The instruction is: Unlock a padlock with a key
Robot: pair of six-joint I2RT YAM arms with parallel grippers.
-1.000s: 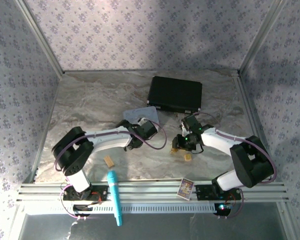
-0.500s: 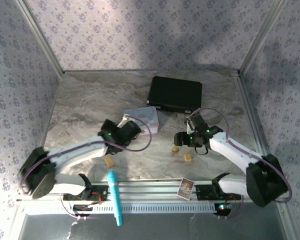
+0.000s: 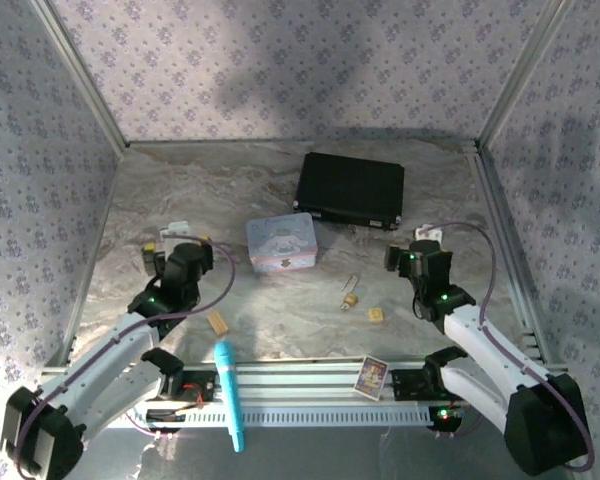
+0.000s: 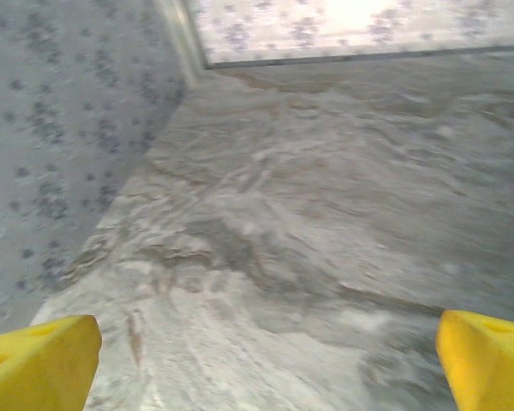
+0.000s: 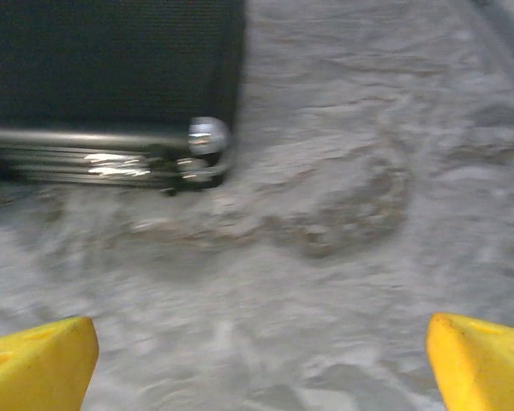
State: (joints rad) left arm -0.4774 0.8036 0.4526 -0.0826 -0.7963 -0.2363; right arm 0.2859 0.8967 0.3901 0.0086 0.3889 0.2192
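The padlock (image 3: pixel 351 298), a tiny brass body with a thin silvery piece slanting up from it, lies on the marble table between the two arms. The key is too small to tell apart from it. My left gripper (image 3: pixel 177 240) is open over bare table at the left, far from the padlock. Its yellow fingertips (image 4: pixel 43 364) stand wide apart with nothing between them. My right gripper (image 3: pixel 417 242) is open at the right, a little beyond the padlock. Its fingertips (image 5: pixel 38 360) are spread over bare marble.
A pastel tin (image 3: pixel 281 242) sits mid-table, with a black case (image 3: pixel 350 188) (image 5: pixel 111 60) behind it. A flat brass square (image 3: pixel 377 315) lies by the padlock and a tan block (image 3: pixel 217 322) near the left arm. A teal pen (image 3: pixel 228 390) and a card (image 3: pixel 371 376) rest on the front rail.
Both arms have drawn back from the middle, left arm leftwards, right arm rightwards. The right gripper has opened and left the padlock on the table. The tin is uncovered.
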